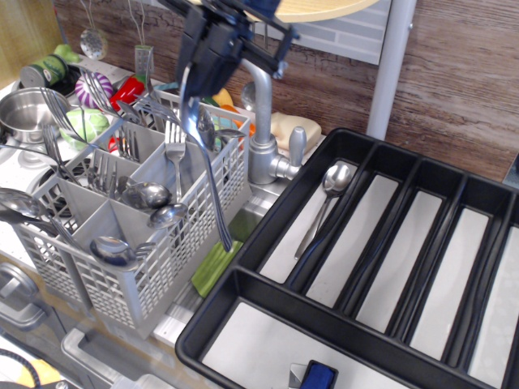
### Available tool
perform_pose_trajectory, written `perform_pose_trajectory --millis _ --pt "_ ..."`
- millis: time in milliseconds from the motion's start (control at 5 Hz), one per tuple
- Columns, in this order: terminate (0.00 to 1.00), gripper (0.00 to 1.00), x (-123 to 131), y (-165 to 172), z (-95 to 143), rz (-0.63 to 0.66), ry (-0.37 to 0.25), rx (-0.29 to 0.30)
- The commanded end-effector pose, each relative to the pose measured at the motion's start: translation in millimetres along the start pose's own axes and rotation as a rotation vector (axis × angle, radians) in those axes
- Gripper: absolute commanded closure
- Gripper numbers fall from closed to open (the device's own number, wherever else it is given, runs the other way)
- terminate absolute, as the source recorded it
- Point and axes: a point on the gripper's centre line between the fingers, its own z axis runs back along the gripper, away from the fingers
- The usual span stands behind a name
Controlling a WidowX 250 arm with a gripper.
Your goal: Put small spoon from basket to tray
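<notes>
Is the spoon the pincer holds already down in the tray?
No: the spoon hangs from the pincer above the basket edge, left of the tray.

Kitchen sink area, steel faucet [258,121], cutlery basket [130,235], black cutlery tray [268,324], steel pot [24,113]
</notes>
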Motion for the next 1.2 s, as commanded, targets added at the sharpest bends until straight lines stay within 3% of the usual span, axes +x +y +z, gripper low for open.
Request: perform_pose_trajectory --millis 0,200,400,800,1000 --pt "0.0 1.0 25 -14 5 -0.016 -0.122 0.049" --pt "0.0 1.0 42 -22 -5 -0.049 -0.169 0.043" --pt "0.0 1.0 66 -26 -17 -0.101 -0.178 0.023" --pt "0.0 1.0 95 -26 -46 -0.144 -0.151 -0.018" --pt "0.0 1.0 101 -25 -45 -0.162 -0.154 0.016"
